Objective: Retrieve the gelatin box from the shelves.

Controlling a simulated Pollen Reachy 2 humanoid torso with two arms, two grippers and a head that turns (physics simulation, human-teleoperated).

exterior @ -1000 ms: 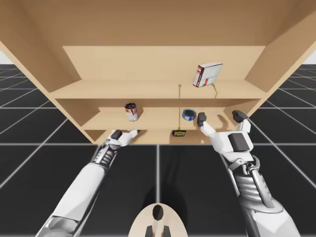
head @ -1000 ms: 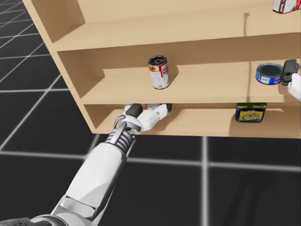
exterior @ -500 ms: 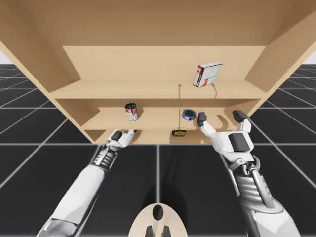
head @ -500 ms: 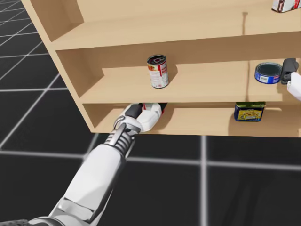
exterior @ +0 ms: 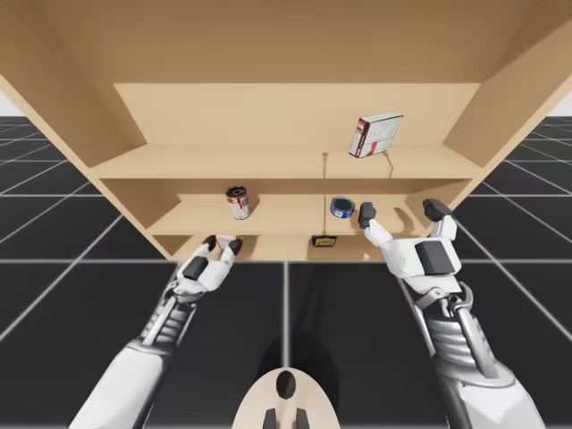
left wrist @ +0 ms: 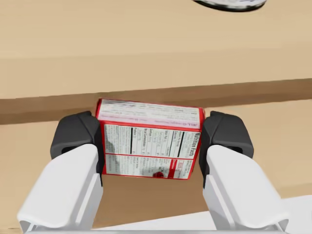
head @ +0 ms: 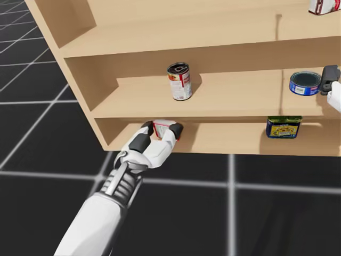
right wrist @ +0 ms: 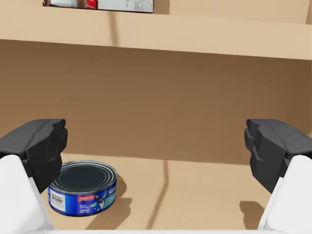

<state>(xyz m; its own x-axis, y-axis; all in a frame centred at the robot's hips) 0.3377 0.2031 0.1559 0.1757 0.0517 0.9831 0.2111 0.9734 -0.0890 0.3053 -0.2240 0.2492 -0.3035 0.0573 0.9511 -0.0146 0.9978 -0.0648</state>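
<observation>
Our left end effector (left wrist: 151, 144) is clamped on the gelatin box (left wrist: 149, 139) at the bottom shelf's (head: 224, 141) front edge, the box's long axis crosswise to our reach. The way out lies straight back toward us. Our right end effector (right wrist: 156, 141) hangs open, well apart.

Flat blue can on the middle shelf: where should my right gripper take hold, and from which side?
Grip the flat blue can across its round side wall, coming in level from the shelf's open front: it sits low, lid up, under the upper board. My right gripper is open, but the can stands ahead of one finger, so shift sideways first.
</observation>
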